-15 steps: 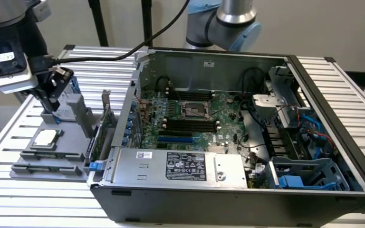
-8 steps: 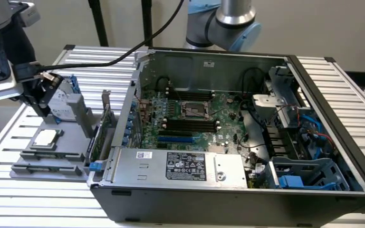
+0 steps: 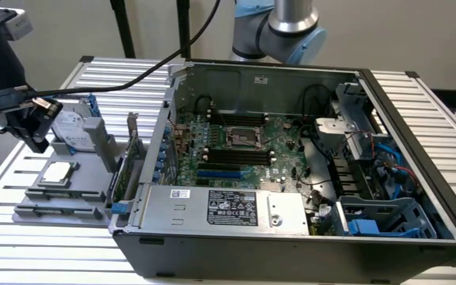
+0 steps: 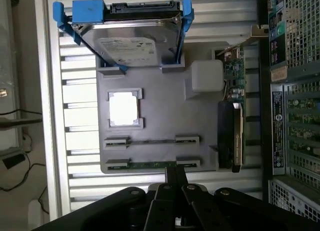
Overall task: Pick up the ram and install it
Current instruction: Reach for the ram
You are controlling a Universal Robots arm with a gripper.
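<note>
The ram (image 4: 150,165) is a thin green stick lying edge-up between two grey clips at the near end of the grey parts tray (image 4: 160,116). My gripper (image 4: 176,173) hangs above that end of the tray. Its black fingers (image 4: 172,178) are pressed together, their tips line up over the stick, and they hold nothing. In the exterior view the gripper (image 3: 36,142) hovers over the tray (image 3: 22,215) at the exterior view's left, clear of its surface. The open computer case (image 3: 291,160) shows dark memory slots (image 3: 236,155) on its motherboard.
The tray also holds a silver hard drive (image 4: 130,41) in blue brackets, a square silver processor chip (image 4: 123,109) and a green card (image 4: 232,116) standing upright beside the case wall. A black cable (image 3: 133,80) trails from the gripper across the slatted table (image 3: 46,249).
</note>
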